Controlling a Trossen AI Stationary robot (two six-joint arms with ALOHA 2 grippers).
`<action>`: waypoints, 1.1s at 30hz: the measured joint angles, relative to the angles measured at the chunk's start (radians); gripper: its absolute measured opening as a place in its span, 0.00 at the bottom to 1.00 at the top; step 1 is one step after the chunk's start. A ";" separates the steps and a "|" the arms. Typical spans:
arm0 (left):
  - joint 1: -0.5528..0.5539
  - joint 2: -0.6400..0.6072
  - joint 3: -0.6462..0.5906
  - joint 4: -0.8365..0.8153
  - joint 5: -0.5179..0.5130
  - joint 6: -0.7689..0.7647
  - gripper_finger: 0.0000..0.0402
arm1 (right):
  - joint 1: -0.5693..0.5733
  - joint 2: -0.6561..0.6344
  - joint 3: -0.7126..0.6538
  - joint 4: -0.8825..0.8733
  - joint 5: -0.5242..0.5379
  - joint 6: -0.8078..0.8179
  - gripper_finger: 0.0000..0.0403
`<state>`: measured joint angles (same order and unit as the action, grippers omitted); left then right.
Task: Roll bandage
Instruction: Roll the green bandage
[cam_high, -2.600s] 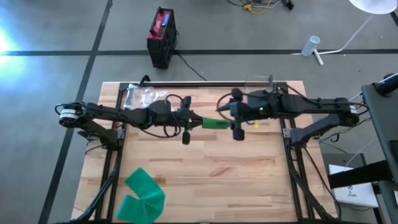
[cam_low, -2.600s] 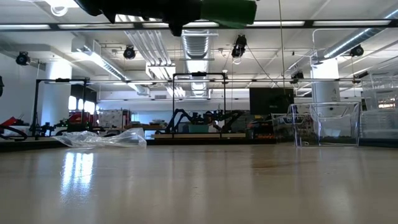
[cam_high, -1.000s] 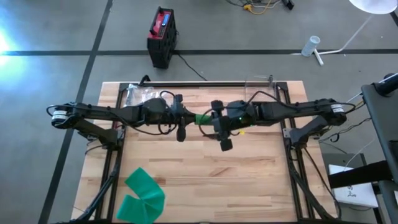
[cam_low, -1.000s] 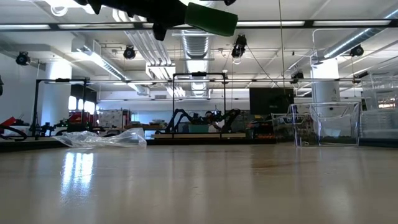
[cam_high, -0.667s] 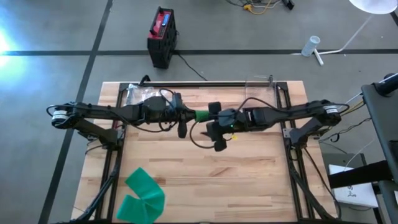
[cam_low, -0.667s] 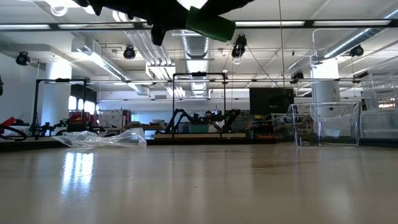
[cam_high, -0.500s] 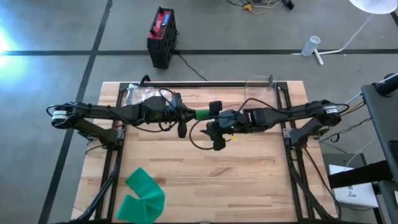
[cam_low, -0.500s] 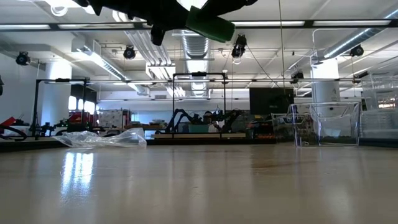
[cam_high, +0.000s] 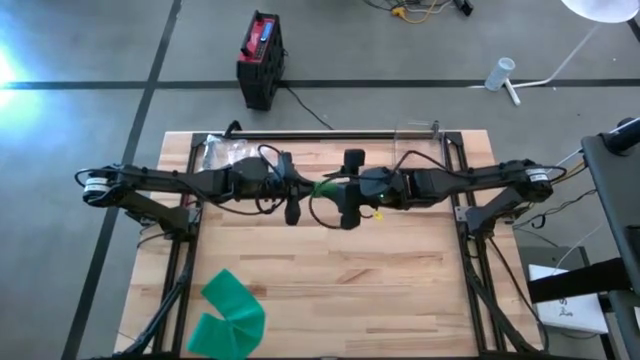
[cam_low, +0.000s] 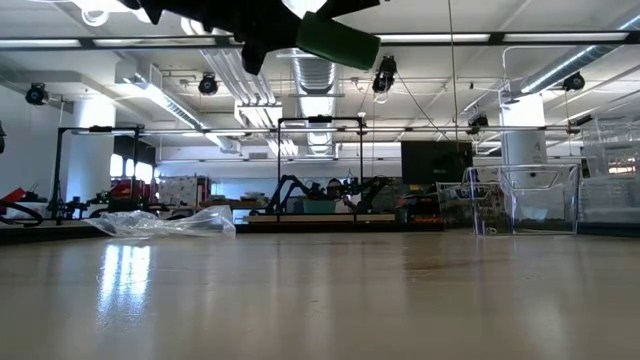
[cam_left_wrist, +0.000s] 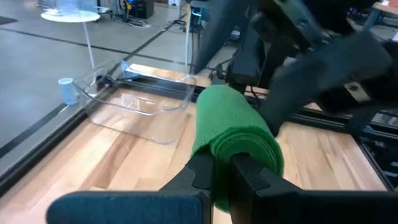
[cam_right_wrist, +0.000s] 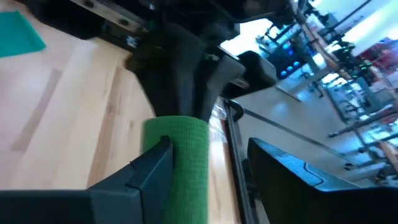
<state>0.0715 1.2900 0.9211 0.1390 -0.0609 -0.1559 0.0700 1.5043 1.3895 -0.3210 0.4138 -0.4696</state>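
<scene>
Left pincer (cam_high: 306, 186): It was squeezed tight on one end of the green bandage roll (cam_high: 325, 187), high above the middle of the table (cam_high: 400, 300). It had barely moved in the last second.
Bandage roll: It hung in the air between the two pincers, well clear of the wood. In the left wrist view its coiled end faced the camera.
Right pincer (cam_high: 337, 190): It had slid in toward the left one and turned. Its two fingers stood apart, one on each side of the roll. I could not tell if they pressed on it.
What that meant: The arms were now close together on the roll, so I think the next turn of the rolling was being set up.
Edges: A crinkly plastic bag (cam_high: 228, 152) lay near the far left corner and a clear box (cam_high: 420, 133) at the far edge. A loose green cloth (cam_high: 228, 312) hung over the near left corner.
Open room: The near right part of the table was bare wood, with room to move.
</scene>
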 joint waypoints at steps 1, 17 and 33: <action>0.001 0.000 0.000 0.001 -0.001 0.002 0.02 | -0.001 0.000 0.000 -0.001 0.001 -0.002 0.49; 0.000 0.002 0.000 0.007 -0.010 0.016 0.02 | 0.052 -0.060 0.000 -0.077 -0.240 0.065 0.49; -0.009 0.000 0.000 0.025 0.022 0.149 0.02 | 0.034 -0.016 -0.003 -0.128 -0.081 0.005 0.49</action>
<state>0.0628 1.2903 0.9211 0.1642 -0.0393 -0.0069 0.1039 1.4887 1.3861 -0.4486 0.3329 -0.4651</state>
